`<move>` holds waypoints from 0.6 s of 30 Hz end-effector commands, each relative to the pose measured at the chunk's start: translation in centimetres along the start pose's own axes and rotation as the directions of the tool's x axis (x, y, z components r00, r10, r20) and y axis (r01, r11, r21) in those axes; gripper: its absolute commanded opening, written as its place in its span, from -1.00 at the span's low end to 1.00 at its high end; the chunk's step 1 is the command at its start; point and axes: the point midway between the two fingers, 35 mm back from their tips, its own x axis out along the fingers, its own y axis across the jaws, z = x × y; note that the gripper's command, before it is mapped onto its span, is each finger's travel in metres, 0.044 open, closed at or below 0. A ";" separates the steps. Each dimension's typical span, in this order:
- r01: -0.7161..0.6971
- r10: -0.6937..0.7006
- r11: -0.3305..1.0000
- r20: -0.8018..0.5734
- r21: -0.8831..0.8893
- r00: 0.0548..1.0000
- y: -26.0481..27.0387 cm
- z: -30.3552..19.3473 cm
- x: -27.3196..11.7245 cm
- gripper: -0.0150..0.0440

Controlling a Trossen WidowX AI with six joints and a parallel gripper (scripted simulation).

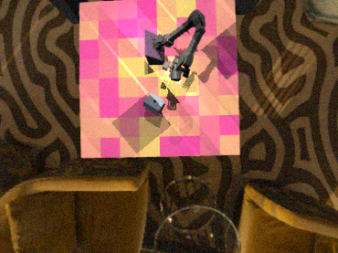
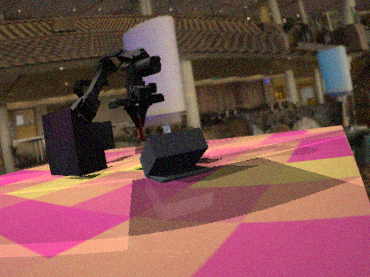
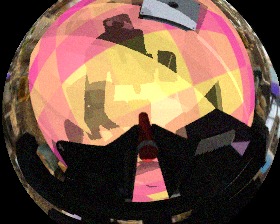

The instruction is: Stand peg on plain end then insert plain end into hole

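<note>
My claw (image 2: 140,126) (image 3: 144,127) grips the peg (image 2: 141,133) (image 3: 144,131) above the table (image 2: 280,201) (image 1: 110,133) (image 3: 75,60) — carrying stage, I judge. The block (image 1: 154,103) (image 2: 175,153) (image 3: 172,11) stands apart. Next: align the plain end with its hole (image 1: 154,101) (image 3: 173,5) — or stand the peg first, if that remains undone.

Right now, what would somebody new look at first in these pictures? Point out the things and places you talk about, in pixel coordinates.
Probably the bright pink, orange and yellow patchwork table (image 1: 89,140) (image 2: 300,241). Next, the dark robot arm (image 1: 197,33) (image 2: 92,95) bending over it, with a red peg (image 2: 141,132) (image 3: 144,131) between its gripper's fingers. Then the gray block with a hole (image 1: 150,101) (image 2: 175,148) (image 3: 162,13), sitting on the table.
</note>
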 end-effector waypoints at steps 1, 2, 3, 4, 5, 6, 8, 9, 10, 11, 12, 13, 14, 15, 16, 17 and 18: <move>0.001 -0.001 1.000 0.015 0.015 1.000 0.0 0.5 -0.2 -0.49; 0.002 -0.002 1.000 0.021 0.024 1.000 0.0 0.8 -0.3 -0.49; 0.002 -0.003 0.999 0.028 0.032 1.000 -0.1 1.0 -0.3 -0.49; 0.003 -0.005 0.999 0.034 0.041 0.999 -0.2 1.2 -0.3 -0.49; 0.004 -0.006 0.999 0.040 0.049 0.999 -0.2 1.4 -0.4 -0.49; 0.004 -0.007 0.998 0.047 0.057 0.999 -0.3 1.6 -0.4 -0.49; 0.005 -0.010 0.997 0.059 0.074 0.998 -0.4 2.0 -0.5 -0.49; 0.005 -0.011 0.997 0.066 0.083 0.998 -0.4 2.2 -0.5 -0.49; 0.005 -0.012 0.996 0.072 0.091 0.997 -0.5 2.4 -0.5 -0.49; 0.005 -0.013 0.995 0.078 0.100 0.997 -0.5 2.6 -0.6 -0.49; 0.005 -0.015 0.994 0.085 0.108 0.996 -0.6 2.8 -0.6 -0.49; 0.005 -0.016 0.993 0.091 0.117 0.996 -0.7 3.1 -0.7 -0.49; 0.005 -0.017 0.992 0.097 0.126 0.995 -0.7 3.3 -0.7 -0.49; 0.004 -0.018 0.991 0.104 0.134 0.994 -0.8 3.5 -0.7 -0.49; 0.004 -0.020 0.990 0.110 0.143 0.994 -0.8 3.7 -0.8 -0.49; 0.003 -0.021 0.989 0.117 0.151 0.993 -0.9 3.9 -0.8 -0.49; 0.002 -0.022 0.987 0.123 0.160 0.992 -1.0 4.1 -0.9 -0.49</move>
